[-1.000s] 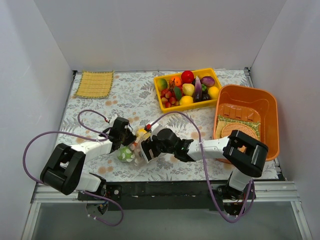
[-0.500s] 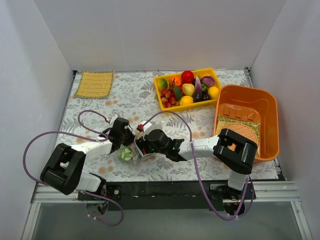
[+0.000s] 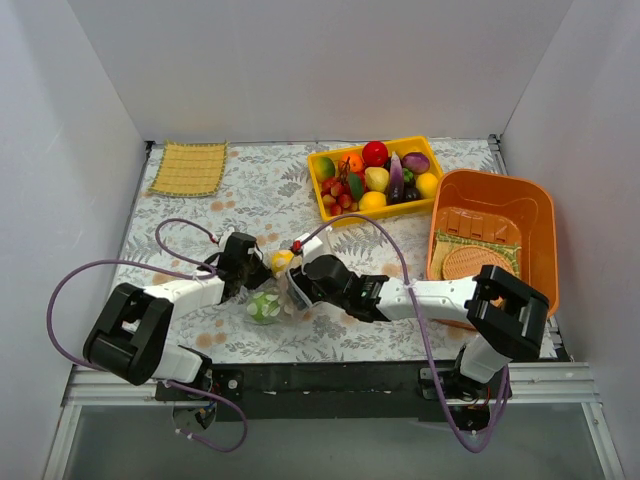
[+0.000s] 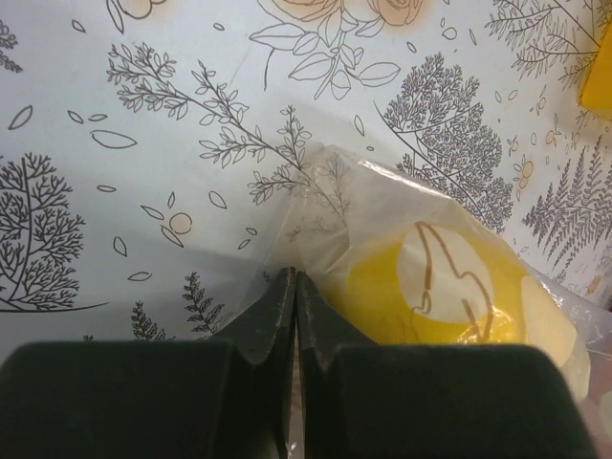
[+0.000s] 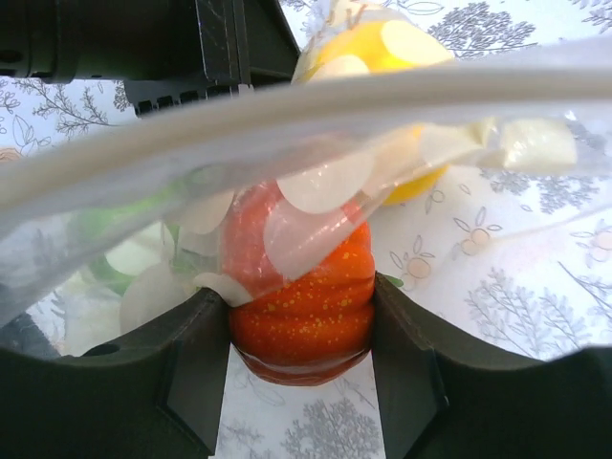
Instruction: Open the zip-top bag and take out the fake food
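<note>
The zip-top bag (image 3: 276, 290) lies crumpled between my two grippers at the table's near middle. My left gripper (image 3: 250, 272) is shut on a thin fold of the bag's plastic (image 4: 325, 201), beside a yellow fruit (image 4: 430, 287) inside the bag. My right gripper (image 3: 298, 285) is shut on an orange-red dotted fruit (image 5: 306, 287), its top under the spotted plastic (image 5: 287, 143) and its lower part bare. The right wrist view also shows the yellow fruit (image 5: 378, 43) and a green fruit (image 5: 120, 253) in the bag. From above, the green fruit (image 3: 264, 306) and the yellow fruit (image 3: 282, 260) show.
A yellow tray (image 3: 313, 172) of fake food stands at the back middle. An orange basin (image 3: 545, 210) stands at the right. A woven yellow mat (image 3: 188, 167) lies at the back left. Purple cables loop beside both arms.
My right gripper and the bag have shifted a little to the right. The green fruit moved right with them, and the yellow fruit shows again between the grippers.
</note>
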{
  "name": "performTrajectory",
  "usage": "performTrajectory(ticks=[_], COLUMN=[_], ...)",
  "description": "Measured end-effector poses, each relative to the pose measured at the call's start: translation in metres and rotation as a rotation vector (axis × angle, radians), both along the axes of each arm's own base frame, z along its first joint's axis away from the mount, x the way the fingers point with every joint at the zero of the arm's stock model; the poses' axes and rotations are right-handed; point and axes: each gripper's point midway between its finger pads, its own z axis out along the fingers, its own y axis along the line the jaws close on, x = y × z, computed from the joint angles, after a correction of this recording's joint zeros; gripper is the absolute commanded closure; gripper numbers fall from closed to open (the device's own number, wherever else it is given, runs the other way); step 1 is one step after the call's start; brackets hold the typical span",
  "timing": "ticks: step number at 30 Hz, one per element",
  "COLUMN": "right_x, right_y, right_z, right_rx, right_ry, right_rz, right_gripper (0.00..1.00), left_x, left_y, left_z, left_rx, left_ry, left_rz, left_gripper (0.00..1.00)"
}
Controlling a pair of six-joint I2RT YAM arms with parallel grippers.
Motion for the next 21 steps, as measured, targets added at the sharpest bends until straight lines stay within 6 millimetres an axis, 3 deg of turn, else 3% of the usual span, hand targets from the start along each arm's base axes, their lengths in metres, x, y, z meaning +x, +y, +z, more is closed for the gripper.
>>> performTrajectory(ticks=[2,5,8,11,12,15,21], right_x=[0.0,0.001,0.004,0.007,0.008,0.009,0.001], right_y=[-0.004,-0.01,-0.014,-0.018,-0.02,-0.023,-0.029], right_z=[0.005,0.005,0.001,-0.002,-0.003,-0.006,-0.018], right_rx=[0.002,-0.006,-0.025,-0.034,-0.039,-0.051,-0.058], right_ry=[-0.004,-0.008,-0.001,0.016,0.02,0.033,0.063], right_rz=[-0.004,-0.009,-0.004,0.009,0.014,0.031,0.072], right_gripper=[0.73,0.75,0.75,0.75,0.75,0.75,0.74], left_x=[0.002,0.001,-0.006,-0.012,-0.013,-0.018,-0.033], left_y=[0.001,0.005,0.013,0.021,0.023,0.023,0.002], left_z=[0.0,0.001,0.005,0.015,0.018,0.029,0.043], left_rx=[-0.001,0.014,0.047,0.066,0.069,0.064,-0.021], left_ry=[0.002,0.009,0.024,0.015,0.011,-0.011,-0.02], left_rz=[-0.002,-0.009,-0.02,-0.034,-0.039,-0.073,-0.209], left_gripper=[1.0,0.9,0.86,0.7,0.56,0.45,0.41])
